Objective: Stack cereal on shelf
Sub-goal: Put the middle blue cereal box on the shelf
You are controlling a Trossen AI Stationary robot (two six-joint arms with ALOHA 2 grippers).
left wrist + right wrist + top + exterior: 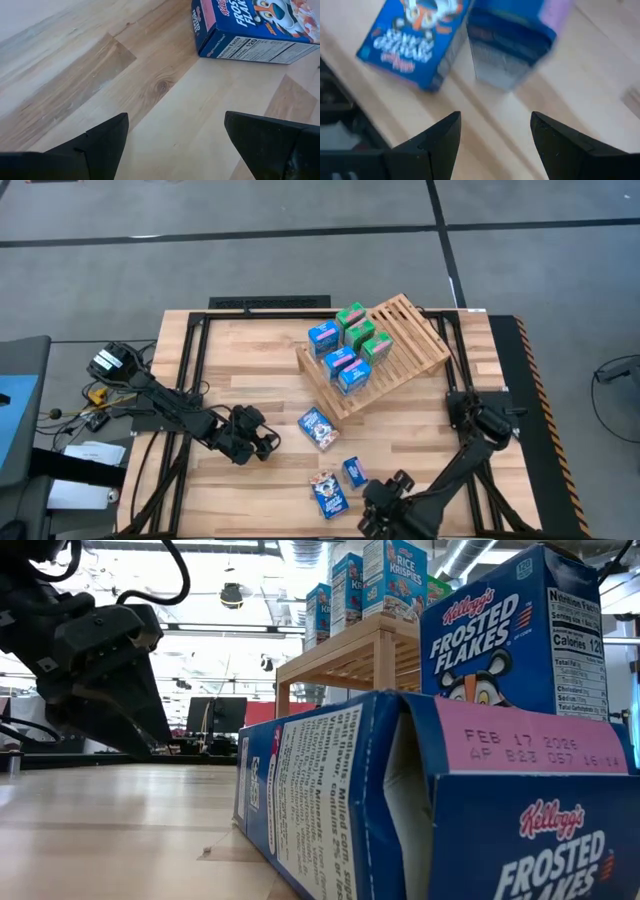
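Six small cereal boxes, blue ones and green ones, are stood upright on the tilted light-wood slatted shelf. Three blue Frosted Flakes boxes are left on the tabletop nearer the front: one just below the shelf, two lying close together.

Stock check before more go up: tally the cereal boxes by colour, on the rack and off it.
Blue boxes on the rack: 3, e.g.
Green boxes on the rack: 3, e.g.
Blue boxes on the table: 3, e.g.
Total: 9
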